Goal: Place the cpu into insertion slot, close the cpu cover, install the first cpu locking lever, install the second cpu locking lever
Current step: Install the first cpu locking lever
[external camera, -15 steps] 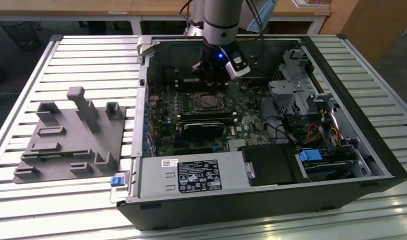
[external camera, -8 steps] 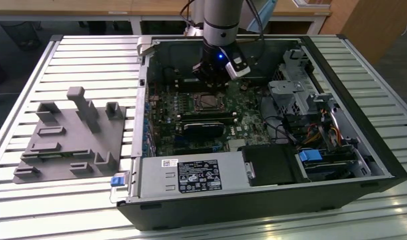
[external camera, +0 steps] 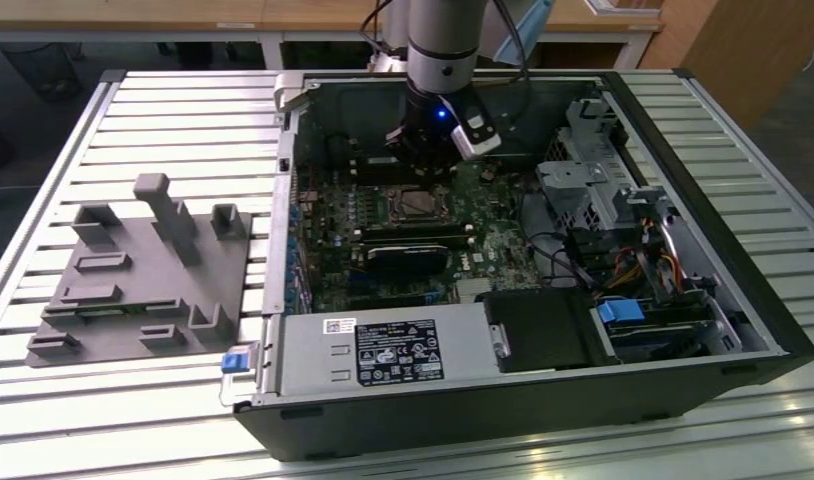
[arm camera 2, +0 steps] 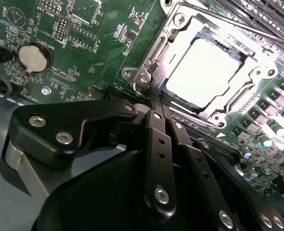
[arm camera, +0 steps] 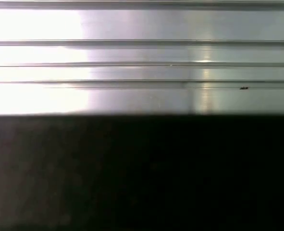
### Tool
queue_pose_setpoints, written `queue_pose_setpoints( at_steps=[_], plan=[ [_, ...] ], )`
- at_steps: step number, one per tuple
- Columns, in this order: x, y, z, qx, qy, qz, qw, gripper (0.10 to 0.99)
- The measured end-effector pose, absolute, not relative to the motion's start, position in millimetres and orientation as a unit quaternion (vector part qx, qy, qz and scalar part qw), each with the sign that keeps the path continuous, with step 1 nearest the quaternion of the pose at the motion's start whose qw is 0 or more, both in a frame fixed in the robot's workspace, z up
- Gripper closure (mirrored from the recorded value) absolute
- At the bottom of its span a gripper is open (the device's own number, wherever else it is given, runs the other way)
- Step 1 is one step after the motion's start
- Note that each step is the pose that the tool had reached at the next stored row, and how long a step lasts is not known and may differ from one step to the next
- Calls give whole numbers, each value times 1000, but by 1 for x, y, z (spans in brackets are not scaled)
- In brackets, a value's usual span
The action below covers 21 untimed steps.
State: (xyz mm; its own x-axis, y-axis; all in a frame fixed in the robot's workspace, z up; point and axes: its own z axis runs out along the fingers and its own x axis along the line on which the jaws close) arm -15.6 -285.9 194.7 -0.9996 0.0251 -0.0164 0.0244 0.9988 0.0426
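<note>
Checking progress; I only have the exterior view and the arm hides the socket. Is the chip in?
Observer: Yes. In the second wrist view the chip lies flat in the socket, pale top up.
Operator: Cover down?
Observer: It looks so. The metal cover lies flat over the chip's edges, and the chip's top shows through its cut-out.
Operator: Where is the tool against it?
Observer: The tool is right beside the socket's near corner, low over the green board. I cannot tell whether it touches anything.
</note>
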Motion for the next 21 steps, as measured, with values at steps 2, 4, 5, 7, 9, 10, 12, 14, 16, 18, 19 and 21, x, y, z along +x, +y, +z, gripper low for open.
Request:
queue_pose_setpoints(
  at_steps=[2, 4, 5, 7, 9, 10, 12, 14, 16, 18, 19, 21],
  plan=[
    [-15, -286, 197, 12, 1000, 22, 9, 965],
    [-15, -285, 202, 12, 1000, 22, 9, 965],
    [-16, -286, 206, 12, 1000, 22, 9, 965],
    [-16, -286, 212, 12, 1000, 22, 9, 965],
    [-16, -286, 212, 12, 1000, 22, 9, 965],
    [-16, -286, 212, 12, 1000, 22, 9, 965],
    [-16, -286, 213, 12, 1000, 22, 9, 965],
    [-15, -287, 213, 12, 1000, 22, 9, 965],
    [-16, -288, 213, 12, 1000, 22, 9, 965],
    [-15, -289, 213, 12, 1000, 22, 9, 965],
    [-15, -289, 213, 12, 1000, 22, 9, 965],
    [-15, -290, 212, 12, 1000, 22, 9, 965]
  ],
)
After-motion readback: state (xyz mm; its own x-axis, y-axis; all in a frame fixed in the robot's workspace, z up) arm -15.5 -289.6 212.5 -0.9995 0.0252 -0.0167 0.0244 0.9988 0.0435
